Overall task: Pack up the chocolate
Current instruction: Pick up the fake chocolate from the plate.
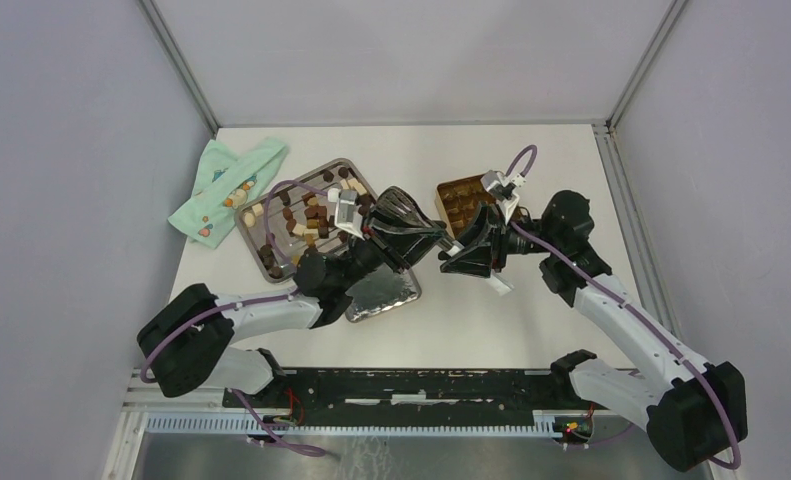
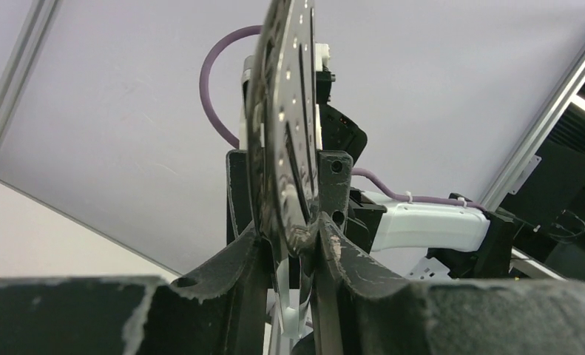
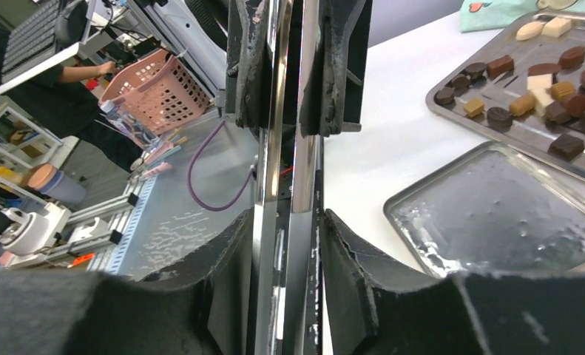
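Left pincer (image 2: pixel 293 248): narrow, clamped on a pair of shiny metal tongs with a slotted head.
Right pincer (image 3: pixel 285 229): also narrow, gripping the same tongs by the other end, so the two pincers meet nose to nose over the middle of the table (image 1: pixel 491 320).
Why both hold: judging by the shared grip, this is a hand-over or a two-armed carry. The tongs are thin and slippery, and a grip at each end would stop them swinging.
Chocolate (image 1: pixel 306 210): most of it lies loose as dark, light brown and cream pieces, at about 9 o'clock from the held tongs in the top view.
Tray (image 3: pixel 522 132): holds those loose pieces in a shallow spread, which looks easy to pick from.
Tin (image 1: pixel 446 188): gold, open, at about 2 o'clock from the tongs and just beyond the right pincer. Its compartments are still empty, so packing has not begun.
Held tool's identity: a pair of metal serving tongs, as the views show.
Second tray (image 1: pixel 386 290): shiny, with no chocolate on it, at about 7 o'clock from the tongs and partly under the left arm.
Cloth (image 1: pixel 221 190): pale green, printed, at about 10 o'clock from the chocolate tray and touching its far corner.
Risk: the tongs could slip or twist if one pincer lets go before the other grips firmly.
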{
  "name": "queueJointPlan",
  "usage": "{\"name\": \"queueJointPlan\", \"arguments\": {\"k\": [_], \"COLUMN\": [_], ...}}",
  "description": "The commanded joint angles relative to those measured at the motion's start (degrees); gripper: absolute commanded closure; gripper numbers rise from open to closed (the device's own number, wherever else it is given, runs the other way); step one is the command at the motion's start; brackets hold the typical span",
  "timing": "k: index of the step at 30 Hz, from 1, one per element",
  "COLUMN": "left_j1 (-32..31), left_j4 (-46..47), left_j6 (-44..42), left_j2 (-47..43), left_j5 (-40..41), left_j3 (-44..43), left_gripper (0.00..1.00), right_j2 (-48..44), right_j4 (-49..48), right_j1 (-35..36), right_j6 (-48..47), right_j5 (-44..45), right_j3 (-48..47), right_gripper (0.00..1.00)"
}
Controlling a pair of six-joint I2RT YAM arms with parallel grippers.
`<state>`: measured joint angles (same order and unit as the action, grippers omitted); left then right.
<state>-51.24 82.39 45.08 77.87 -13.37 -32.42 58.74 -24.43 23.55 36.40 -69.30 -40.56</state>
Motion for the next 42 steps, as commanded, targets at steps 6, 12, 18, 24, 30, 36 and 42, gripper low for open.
{"name": "queueJointPlan", "arguments": {"k": [6,12,18,24,30,36,42], "left_j1": [-0.25,-0.34,-0.34,-0.33,-0.25,-0.27,-0.3], "left_j4": [-1.89,-6.66,-6.98,-6.46,-6.22,-6.32,-7.97], "left_j6": [2.55,1.55,1.88,2.53,2.64,2.07,0.31], "left_j2": [-3.64,-5.7,-4.92,-4.8,-5.71,-6.87,-9.95], "left_j5": [6.67,7.74,6.49,5.09,4.6,3.61,1.93], "left_j3": [0.04,-0.08,-0.75,-0.96,0.0,0.65,1.58], "left_gripper": [0.78,0.78,0.76,0.53,0.34,0.24,0.15], "right_j2": [-1.24,-1.6,-1.66,-2.09,-2.16,-1.84,-1.61], "right_j4": [20.79,28.11,26.22,20.4,16.26,15.99,13.94], "right_j1": [0.34,0.43,0.44,0.42,0.36,0.1,-0.77], "right_j6": [-23.52,-31.45,-29.66,-24.0,-19.61,-19.18,-17.17], "right_j5": [5.06,7.77,6.19,3.12,1.8,1.95,1.39], "right_j3": [-7.61,-9.54,-9.5,-7.91,-6.91,-6.64,-5.71], "right_gripper": [0.48,0.47,0.64,0.74,0.61,0.53,0.54]}}
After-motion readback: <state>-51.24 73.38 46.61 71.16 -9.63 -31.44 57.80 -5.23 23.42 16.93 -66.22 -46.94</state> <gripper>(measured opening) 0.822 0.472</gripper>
